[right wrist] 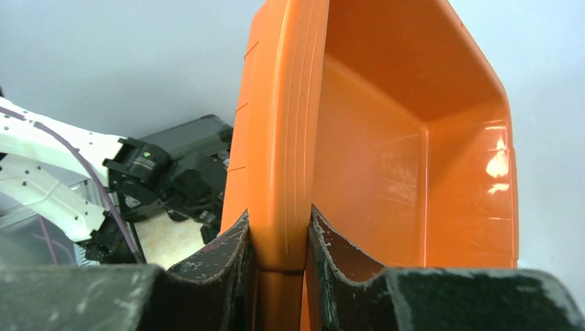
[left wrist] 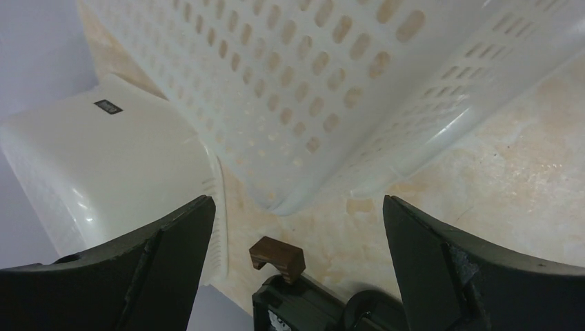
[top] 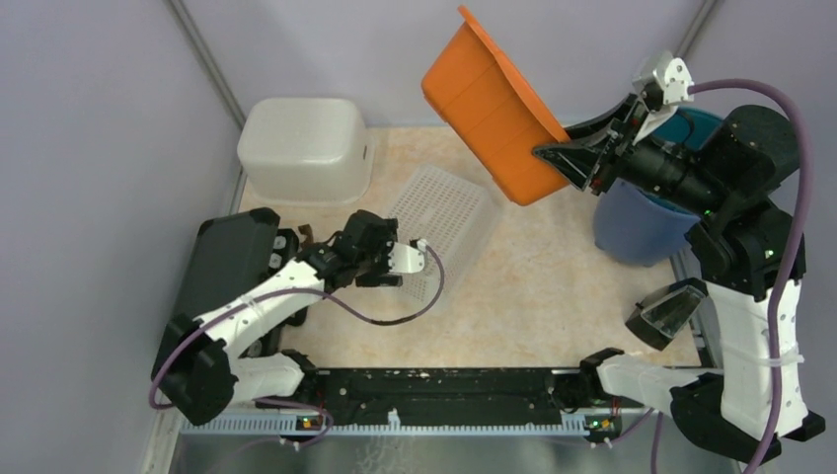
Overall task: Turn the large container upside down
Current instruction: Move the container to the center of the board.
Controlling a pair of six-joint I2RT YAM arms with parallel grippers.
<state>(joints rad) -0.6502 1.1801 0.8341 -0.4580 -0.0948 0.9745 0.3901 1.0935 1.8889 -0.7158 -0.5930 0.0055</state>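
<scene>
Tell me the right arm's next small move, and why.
Probably roll the wrist to tip the orange tub until its opening faces down toward the table. The right gripper has its jaws shut on the rim, and the tub hangs in the air on edge, not yet inverted.

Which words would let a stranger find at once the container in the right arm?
Start at the table and follow the right arm up to its end effector, shut on a tub raised and tilted in the air. It alone is orange; the bin and basket are white, the bucket blue.
</scene>
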